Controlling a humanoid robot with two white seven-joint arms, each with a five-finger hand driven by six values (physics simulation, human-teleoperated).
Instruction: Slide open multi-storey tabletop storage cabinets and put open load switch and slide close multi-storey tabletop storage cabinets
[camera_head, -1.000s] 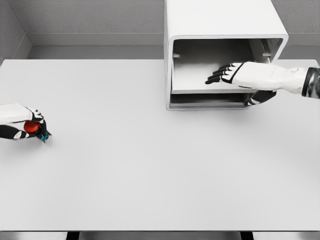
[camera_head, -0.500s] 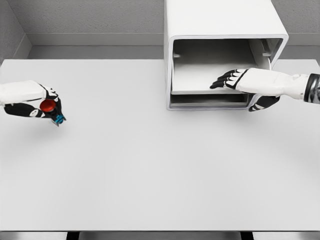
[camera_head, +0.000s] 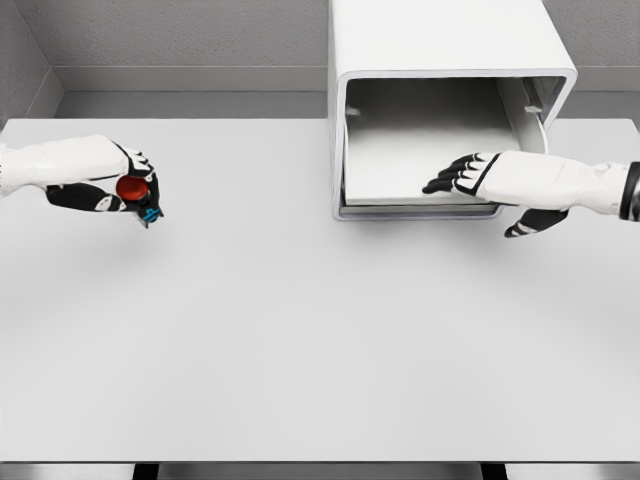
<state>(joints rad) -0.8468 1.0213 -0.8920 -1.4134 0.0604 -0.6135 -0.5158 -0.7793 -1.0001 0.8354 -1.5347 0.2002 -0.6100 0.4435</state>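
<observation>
The white storage cabinet stands at the back of the table, right of centre, its front open and a flat drawer tray pulled forward inside. My right hand lies at the tray's front edge, fingers stretched flat over it and thumb hanging below; it holds nothing. Far to the left, my left hand hovers over the table, shut on the load switch, a small part with a red round knob and a blue-black base.
The white table fills the view, with a grey wall behind and its front edge at the bottom. The stretch between my left hand and the cabinet holds no objects.
My left hand has carried the load switch up and to the right, toward the cabinet. My right hand has drawn back toward me, and the tray has slid outward with it.
</observation>
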